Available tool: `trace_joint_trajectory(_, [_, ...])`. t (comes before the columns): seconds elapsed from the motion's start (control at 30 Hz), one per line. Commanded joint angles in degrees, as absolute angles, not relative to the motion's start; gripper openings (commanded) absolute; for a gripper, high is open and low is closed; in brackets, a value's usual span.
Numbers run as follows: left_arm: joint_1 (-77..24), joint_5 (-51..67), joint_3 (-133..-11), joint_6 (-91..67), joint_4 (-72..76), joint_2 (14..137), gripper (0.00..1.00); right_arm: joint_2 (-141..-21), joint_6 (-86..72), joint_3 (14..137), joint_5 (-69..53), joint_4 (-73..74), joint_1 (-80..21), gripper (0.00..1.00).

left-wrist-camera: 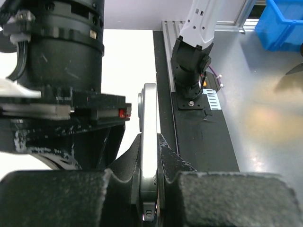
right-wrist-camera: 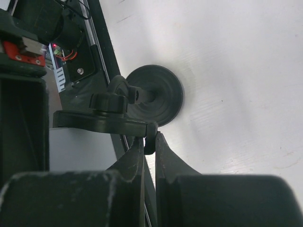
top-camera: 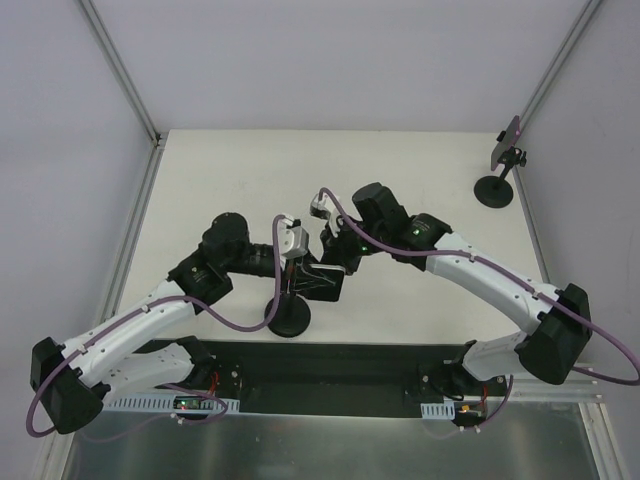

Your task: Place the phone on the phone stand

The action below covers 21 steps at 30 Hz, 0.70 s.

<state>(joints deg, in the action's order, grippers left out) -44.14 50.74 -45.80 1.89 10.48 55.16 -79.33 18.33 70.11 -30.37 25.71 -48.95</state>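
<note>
The phone (left-wrist-camera: 149,109) is a thin slab with a silver edge, seen edge-on in the left wrist view. My left gripper (left-wrist-camera: 149,138) is shut on its near end. From above, the phone (top-camera: 322,285) is a dark slab held over the phone stand (top-camera: 289,317), which has a round black base near the table's front edge. In the right wrist view, the stand's base (right-wrist-camera: 161,94) rests on the white table and its flat cradle (right-wrist-camera: 99,122) extends left. My right gripper (right-wrist-camera: 149,138) is shut on the lip at the cradle's end.
A second stand (top-camera: 495,190) carrying a dark slab (top-camera: 508,142) is at the table's back right corner. The right arm's base (left-wrist-camera: 191,61) and a blue bin (left-wrist-camera: 284,23) show beyond the table's front edge. Both arms crowd the table's middle.
</note>
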Motion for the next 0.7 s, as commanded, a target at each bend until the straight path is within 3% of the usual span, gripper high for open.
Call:
trace_joint_trajectory(0.0, [-43.07, 49.57, -43.78, 3.69, 10.46, 50.63, 0.00, -75.23, 15.73, 71.01, -31.64, 19.95, -48.52, 0.00])
trace_joint_trajectory(0.13, [-42.89, 42.39, -43.77, 3.34, 7.83, 47.04, 0.00, -75.06, 14.33, 71.28, -29.80, 20.13, -48.43, 0.01])
trace_joint_trajectory(0.23, [-42.98, 26.15, -43.33, 0.53, 6.16, 43.96, 0.00, -73.75, 8.46, 69.53, -22.09, 18.11, -49.13, 0.00])
trace_joint_trajectory(0.27, [-43.24, 13.23, -42.81, 0.09, 5.80, 43.16, 0.00, -72.61, 3.39, 68.83, -13.27, 17.50, -49.83, 0.00])
trace_joint_trajectory(0.4, [-47.98, -8.91, -39.73, 5.86, 5.54, 41.92, 0.00, -70.14, -8.74, 66.27, 19.98, 18.09, -61.39, 0.00])
trace_joint_trajectory(0.57, [-50.36, -23.71, -36.05, 8.61, 10.44, 42.81, 0.00, -72.76, -15.37, 70.75, 47.30, 20.21, -73.81, 0.00])
trace_joint_trajectory(0.67, [-51.41, -30.31, -31.04, 11.33, 22.56, 43.41, 0.00, -75.31, -22.13, 72.43, 54.21, 24.25, -79.09, 0.00])
